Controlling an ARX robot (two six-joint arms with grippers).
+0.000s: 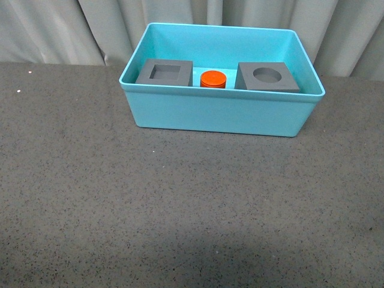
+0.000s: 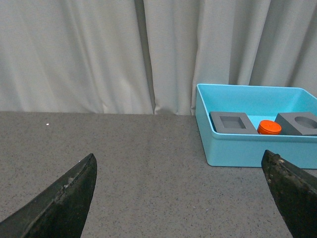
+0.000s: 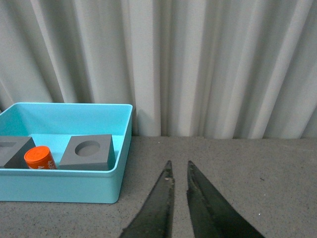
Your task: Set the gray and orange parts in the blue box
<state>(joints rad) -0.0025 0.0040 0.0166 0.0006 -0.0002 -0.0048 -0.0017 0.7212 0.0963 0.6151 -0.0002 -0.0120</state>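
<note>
The blue box (image 1: 216, 111) stands at the back middle of the dark table. Inside it, left to right, sit a gray cube with a square recess (image 1: 165, 72), the orange cylinder (image 1: 213, 79) and a gray cube with a round recess (image 1: 267, 77). Neither arm shows in the front view. In the left wrist view my left gripper (image 2: 179, 163) is open and empty, well above the table, with the blue box (image 2: 247, 148) ahead and to one side. In the right wrist view my right gripper (image 3: 178, 166) is shut on nothing, beside the blue box (image 3: 64, 186).
A pale pleated curtain (image 1: 72, 30) hangs close behind the table's far edge. Dark speckled tabletop (image 1: 180, 204) stretches in front of the box and to both sides.
</note>
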